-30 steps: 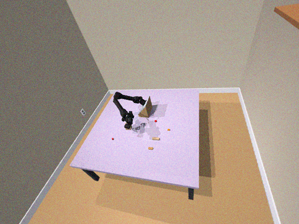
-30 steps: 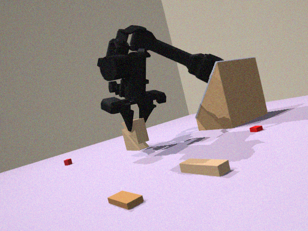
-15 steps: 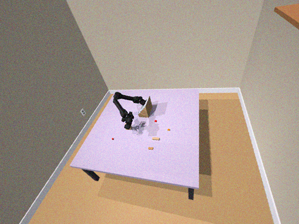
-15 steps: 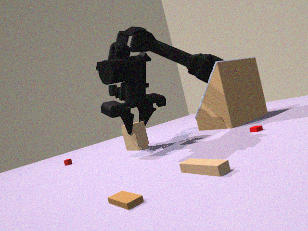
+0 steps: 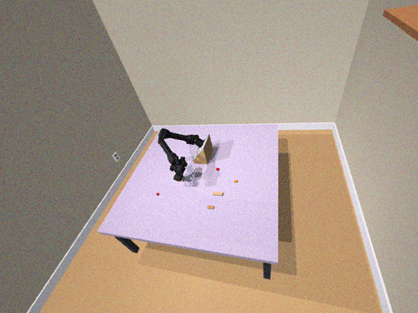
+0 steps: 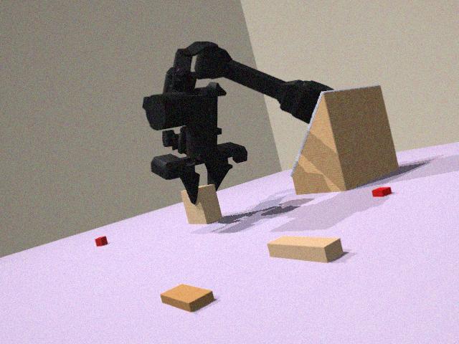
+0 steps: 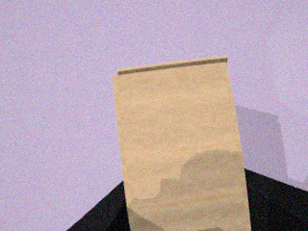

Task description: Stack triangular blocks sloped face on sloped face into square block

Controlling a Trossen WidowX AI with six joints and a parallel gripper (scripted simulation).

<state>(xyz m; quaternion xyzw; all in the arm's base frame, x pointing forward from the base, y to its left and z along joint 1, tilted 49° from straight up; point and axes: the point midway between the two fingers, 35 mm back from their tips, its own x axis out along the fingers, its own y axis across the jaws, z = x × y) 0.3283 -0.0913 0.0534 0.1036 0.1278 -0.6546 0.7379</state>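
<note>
- From above, the black arm (image 5: 170, 148) reaches across the lilac surface (image 5: 195, 229) beside a large wedge (image 5: 203, 153).
- Side on, the pincer (image 6: 204, 185) pinches a small triangular block (image 6: 201, 206) resting on another triangular block.
- At the wrist, that block fills the middle.

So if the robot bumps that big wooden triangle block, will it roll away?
Probably not. The big triangle block sits on a wide flat face, so it should slide or stay put rather than roll. It looks solid and stiff, likely hefty. The small block pinched in the fingers seems tippier.
</note>
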